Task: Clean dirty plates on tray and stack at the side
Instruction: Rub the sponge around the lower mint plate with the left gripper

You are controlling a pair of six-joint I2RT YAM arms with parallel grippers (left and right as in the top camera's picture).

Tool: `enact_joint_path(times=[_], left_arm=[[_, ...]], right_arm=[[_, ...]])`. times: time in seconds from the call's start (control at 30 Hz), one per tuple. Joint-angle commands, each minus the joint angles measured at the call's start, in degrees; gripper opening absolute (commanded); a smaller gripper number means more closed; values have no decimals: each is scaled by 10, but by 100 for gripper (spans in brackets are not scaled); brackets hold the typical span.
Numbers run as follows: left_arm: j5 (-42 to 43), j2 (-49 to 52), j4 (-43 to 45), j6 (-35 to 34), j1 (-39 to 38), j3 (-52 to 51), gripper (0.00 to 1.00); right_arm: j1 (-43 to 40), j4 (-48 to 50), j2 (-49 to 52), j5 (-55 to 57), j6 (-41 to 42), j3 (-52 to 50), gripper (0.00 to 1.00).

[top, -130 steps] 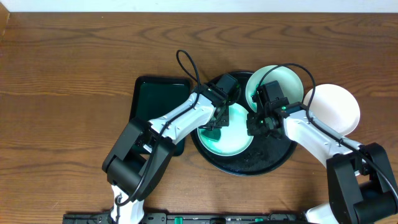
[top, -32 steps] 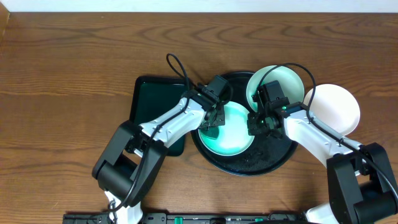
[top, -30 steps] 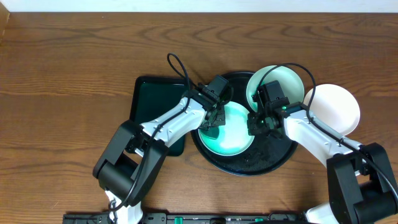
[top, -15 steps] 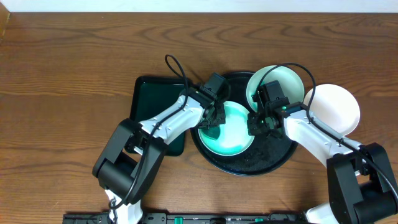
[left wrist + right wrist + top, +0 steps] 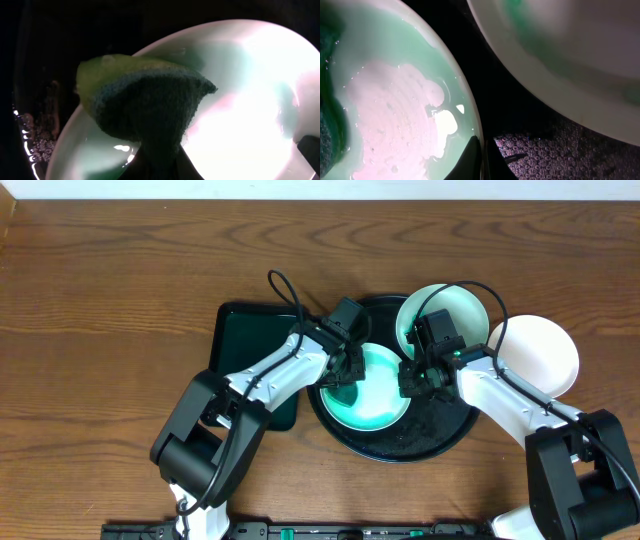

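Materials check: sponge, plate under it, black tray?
Sponge: soft yellow-green foam with a dark, coarse scouring face. Plate: glossy, smooth, pale mint; glazed ceramic or melamine, can't tell which; strong wet glare. Tray: glossy black, likely plastic; sharp highlights on its rim.

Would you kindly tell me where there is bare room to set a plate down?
The table is bare left of the green tray and along the far edge. The black tray is crowded: two plates, left tool, right tool.

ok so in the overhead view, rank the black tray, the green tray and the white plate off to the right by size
Largest to smallest:
1. black tray
2. green tray
3. white plate
The arms hide part of both trays, but their outlines make the order clear.
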Motion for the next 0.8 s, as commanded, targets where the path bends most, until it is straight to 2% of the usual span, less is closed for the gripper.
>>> enact_joint_path(times=[0.0,0.13,0.4,0.63,0.77], left_arm=[[113,42,-4,-8,-48,-19,8],[116,42,-2,-40,-54,-19,8],[251,41,66,-41,-54,-16,8],[242,-1,65,-21,-51,-7,8],[158,-59,54,-5,-50,-7,8]], right_arm=[[7,3,-6,-21,-9,4,1],[7,3,-6,-21,-9,4,1],[10,3,-6,-21,-9,4,1],[10,4,-6,-21,-9,4,1],[10,3,-6,-21,-9,4,1]])
